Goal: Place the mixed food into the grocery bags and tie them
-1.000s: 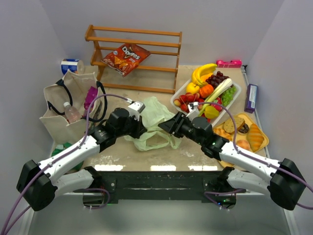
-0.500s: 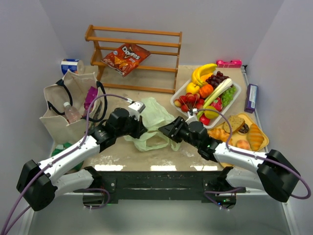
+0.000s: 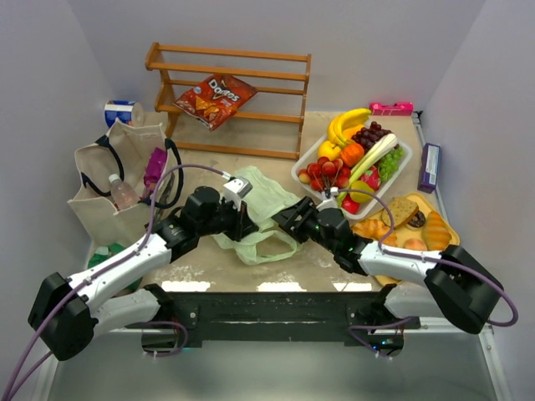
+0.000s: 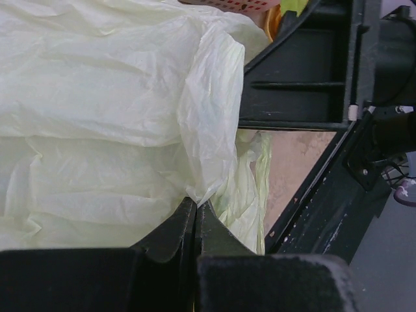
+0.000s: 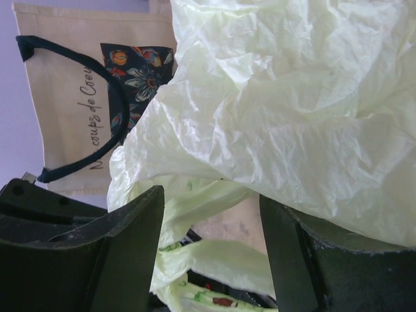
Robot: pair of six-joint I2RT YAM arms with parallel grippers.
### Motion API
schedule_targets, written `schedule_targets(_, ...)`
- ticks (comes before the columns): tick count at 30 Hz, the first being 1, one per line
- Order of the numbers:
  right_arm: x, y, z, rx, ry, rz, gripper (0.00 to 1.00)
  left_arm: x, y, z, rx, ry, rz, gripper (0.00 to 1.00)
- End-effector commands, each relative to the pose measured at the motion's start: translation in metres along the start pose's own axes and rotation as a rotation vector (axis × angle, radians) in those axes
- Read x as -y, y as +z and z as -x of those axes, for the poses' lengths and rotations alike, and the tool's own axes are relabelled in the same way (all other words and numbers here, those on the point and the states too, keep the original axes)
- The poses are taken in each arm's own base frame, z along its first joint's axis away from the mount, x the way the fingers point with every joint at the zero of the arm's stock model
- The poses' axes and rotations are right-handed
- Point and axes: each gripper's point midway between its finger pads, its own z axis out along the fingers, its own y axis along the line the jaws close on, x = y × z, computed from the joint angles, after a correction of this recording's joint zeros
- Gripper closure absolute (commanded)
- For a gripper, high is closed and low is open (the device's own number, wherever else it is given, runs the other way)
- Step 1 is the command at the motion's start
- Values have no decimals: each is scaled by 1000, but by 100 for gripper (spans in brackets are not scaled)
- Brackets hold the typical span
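The pale green plastic grocery bag (image 3: 266, 199) lies crumpled at the table's middle between both grippers. My left gripper (image 3: 245, 220) is shut on a fold of the bag (image 4: 130, 97), the film pinched at its tips (image 4: 196, 203). My right gripper (image 3: 282, 219) is open at the bag's right side. A loose strip of the bag (image 5: 214, 195) hangs between its fingers (image 5: 140, 224) and they do not pinch it. The beige tote (image 3: 104, 196) stands at the left, holding a water bottle (image 3: 122, 192) and a purple packet (image 3: 155, 165). Toy fruit fills a white basket (image 3: 407, 157).
A wooden rack (image 3: 230, 79) at the back holds a red chip packet (image 3: 216, 98). A yellow tray (image 3: 452, 240) of bread and cookies lies right of my right arm. A purple box (image 3: 429, 167) and a pink item (image 3: 391, 108) sit by the right wall. A blue-white can (image 3: 123, 111) stands behind the tote.
My right gripper has moved down toward the bag and its jaws stand wider. My left gripper has shifted slightly right, dragging the bag's edge with it.
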Motion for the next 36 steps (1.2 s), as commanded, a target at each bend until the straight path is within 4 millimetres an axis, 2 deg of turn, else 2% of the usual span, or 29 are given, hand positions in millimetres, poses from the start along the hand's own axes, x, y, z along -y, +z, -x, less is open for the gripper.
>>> schedule_targets(1, -10, 10, 8, 46, 54, 35, 35, 22, -2, 13, 50, 11, -116, 100)
schedule_targets(4, -11, 16, 6, 33, 50, 34, 37, 27, -2, 12, 51, 13, -142, 100)
schedule_targets(6, -12, 18, 5, 30, 44, 41, 41, 31, -2, 10, 45, 18, -161, 100)
schedule_targets(9, -11, 18, 5, 33, 21, 43, 68, 33, -2, 8, 35, 32, -169, 100)
schedule_targets(10, -13, 17, 7, 42, 14, 44, 82, 34, -4, 11, 40, 38, -171, 100)
schedule_targets(11, -8, 17, 7, 42, 4, 24, 88, 32, -4, 12, 42, 42, -158, 95)
schedule_targets(12, -8, 16, 8, 46, -16, 19, 96, 32, -6, 16, 53, 56, -151, 83)
schedule_targets(13, -8, 15, 10, 54, -28, 17, 99, 33, -8, 23, 69, 65, -145, 75)
schedule_targets(14, -7, 13, 10, 54, -41, 4, 100, 29, -9, 27, 78, 65, -118, 68)
schedule_targets(15, -9, 12, 12, 59, -68, 5, 100, 29, -11, 32, 92, 72, -109, 55)
schedule_targets(16, -10, 11, 13, 66, -81, 1, 100, 32, -14, 44, 118, 79, -106, 48)
schedule_targets(18, -12, 6, 16, 77, -118, -8, 100, 32, -14, 53, 132, 78, -91, 36)
schedule_targets(21, -15, 1, 21, 101, -158, -15, 100, 36, -13, 76, 166, 85, -84, 31)
schedule_targets(24, -19, -4, 23, 111, -189, -17, 100, 32, 1, 80, 140, 83, -69, 30)
schedule_targets(30, -21, -8, 25, 121, -215, -19, 100, 35, 27, 69, 36, 105, -62, 29)
schedule_targets(36, -20, -10, 26, 124, -228, -23, 100, 49, 39, 57, 0, 124, -79, 27)
